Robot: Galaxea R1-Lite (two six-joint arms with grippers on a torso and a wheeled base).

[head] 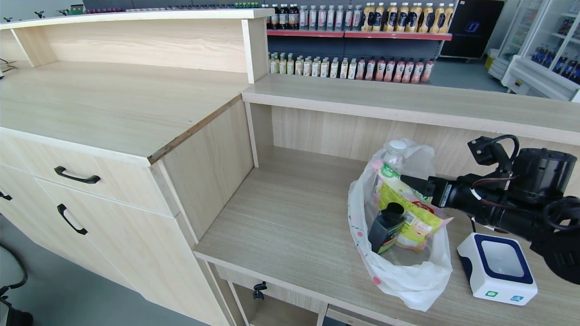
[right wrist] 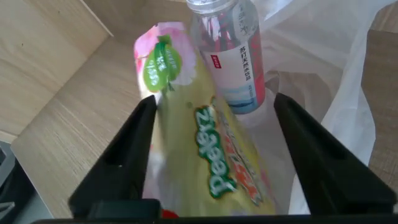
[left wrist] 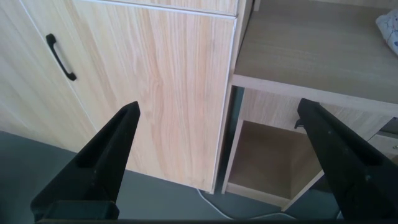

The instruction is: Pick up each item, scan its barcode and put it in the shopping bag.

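A white plastic shopping bag (head: 408,280) stands on the lower counter (head: 290,217). It holds a yellow-green snack packet (head: 408,213), a clear bottle (head: 394,154) with a white cap and a small dark bottle (head: 385,226). My right gripper (head: 410,181) hovers at the bag's mouth from the right. In the right wrist view the right gripper (right wrist: 214,106) is open, its fingers straddling the packet (right wrist: 205,149), with the clear bottle (right wrist: 233,56) and the bag's wall (right wrist: 367,93) behind. My left gripper (left wrist: 217,107) is open and holds nothing, low in front of the cabinet doors.
A white and blue barcode scanner (head: 498,267) sits on the counter right of the bag. A raised counter (head: 113,104) with drawers stands to the left, a ledge (head: 408,99) runs behind. An open cubby (left wrist: 267,162) lies under the lower counter.
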